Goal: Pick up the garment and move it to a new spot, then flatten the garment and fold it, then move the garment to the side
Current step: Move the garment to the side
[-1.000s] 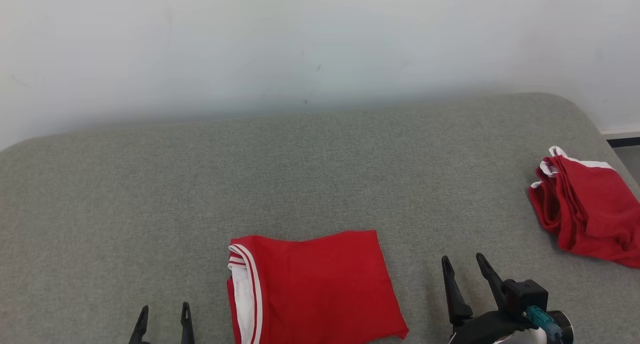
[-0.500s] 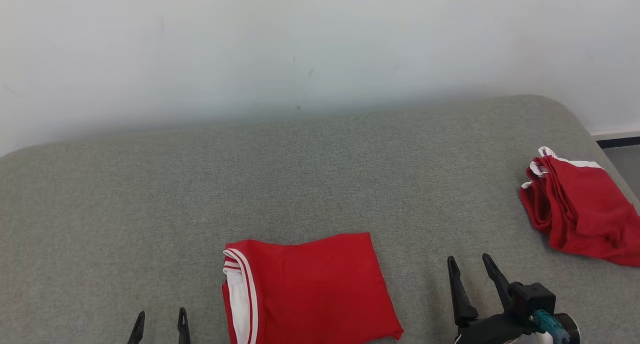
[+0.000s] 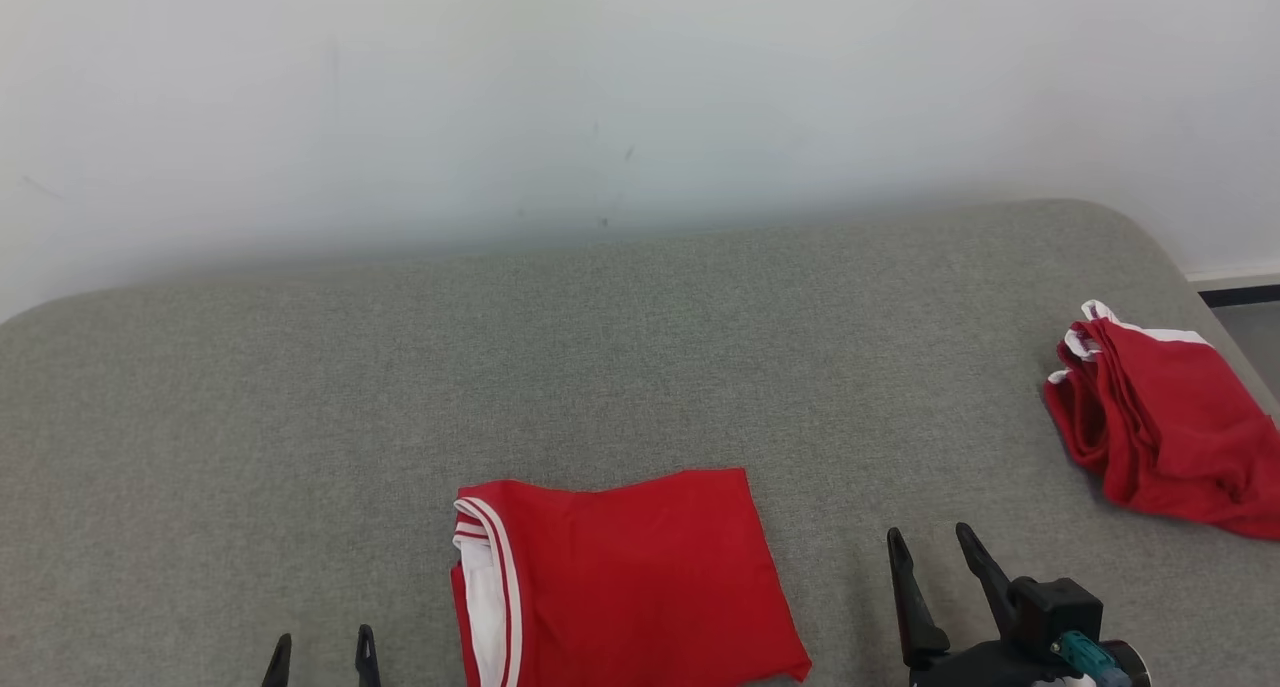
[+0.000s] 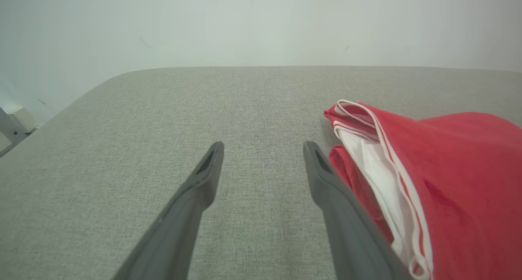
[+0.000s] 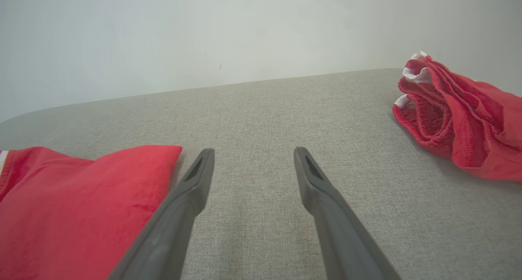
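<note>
At the lower left of the head view the left gripper (image 3: 322, 655) is seen low over the grey padded surface (image 3: 640, 347), with just its two dark fingertips in frame; its jaws are spread wide and nothing is pinched between them. In the left wrist view bare grey cloth is seen between the fingers (image 4: 200, 190), and the finger on that view's right is set just beside the striped edge of the folded garment (image 3: 625, 577); whether they touch cannot be told. The folded garment is laid flat on the near side of the surface, about midway between the two grippers; it is red and roughly rectangular, and a white inner layer and red-and-white striped trim are shown at its left end; its near edge is cut off by the bottom of the head view. To its right the right gripper (image 3: 930, 547) is found, a little apart from the garment's right edge; its jaws are likewise spread, with grey surface alone between them, as is shown in the right wrist view. Well apart at the far right, close to the rounded edge of the surface, a crumpled red garment (image 3: 1165, 427) with white trim is lying in loose folds; behind everything a plain white wall (image 3: 640, 87) is seen.
</note>
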Available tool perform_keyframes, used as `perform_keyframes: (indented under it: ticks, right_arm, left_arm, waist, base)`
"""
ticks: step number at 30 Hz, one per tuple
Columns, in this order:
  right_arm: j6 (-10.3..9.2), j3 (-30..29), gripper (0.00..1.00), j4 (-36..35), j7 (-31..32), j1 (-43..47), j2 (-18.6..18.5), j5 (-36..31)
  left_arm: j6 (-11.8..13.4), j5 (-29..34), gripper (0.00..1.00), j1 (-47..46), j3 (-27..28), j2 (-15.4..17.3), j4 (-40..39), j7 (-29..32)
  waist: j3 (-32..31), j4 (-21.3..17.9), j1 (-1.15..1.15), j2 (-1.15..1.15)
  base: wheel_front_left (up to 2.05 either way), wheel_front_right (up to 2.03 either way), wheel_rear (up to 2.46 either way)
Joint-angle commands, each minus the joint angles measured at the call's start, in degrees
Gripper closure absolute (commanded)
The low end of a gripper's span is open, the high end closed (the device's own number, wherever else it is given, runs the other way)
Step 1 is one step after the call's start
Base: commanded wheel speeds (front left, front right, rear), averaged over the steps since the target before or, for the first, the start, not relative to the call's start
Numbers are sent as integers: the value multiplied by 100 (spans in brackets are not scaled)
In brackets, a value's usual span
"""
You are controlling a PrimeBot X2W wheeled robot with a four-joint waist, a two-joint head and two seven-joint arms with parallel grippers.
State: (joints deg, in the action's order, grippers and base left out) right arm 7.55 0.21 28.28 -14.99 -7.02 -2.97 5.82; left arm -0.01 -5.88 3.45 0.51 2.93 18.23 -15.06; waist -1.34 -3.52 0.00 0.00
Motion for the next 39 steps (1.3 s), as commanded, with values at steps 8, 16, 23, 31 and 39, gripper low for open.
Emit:
perform_keyframes:
  ticks: [8, 16, 23, 31, 39]
  right_arm:
    - [-15, 291, 0, 253, -20, -131, 13, 245]
    - [-15, 607, 0, 795, -20, -506, 13, 608]
    - [-15, 839, 0, 1492, -20, -883, 9, 1071]
    - [-15, 1349, 51, 2426, 29, -1194, 16, 1534]
    - [-17, 1382, 100, 2676, -1, -1302, -4, 1663]
  left_arm:
    - [-21, -35, 0, -21, -281, -5, 17, -14]
    - [0, -9, 0, -144, -532, -5, 63, -14]
    - [24, -79, 0, -214, -523, -5, 132, -14]
    - [38, -99, 0, -262, -562, -5, 116, -14]
    - [14, -101, 0, -139, -514, -5, 127, -14]
  waist:
    - [126, 286, 0, 0]
    - [371, 840, 0, 0]
    - [519, 1119, 0, 0]
    - [526, 1110, 0, 0]
    - [346, 786, 0, 0]
  base:
    - [0, 0, 0]
    - [0, 0, 0]
    - [0, 0, 0]
    - [0, 0, 0]
    - [0, 0, 0]
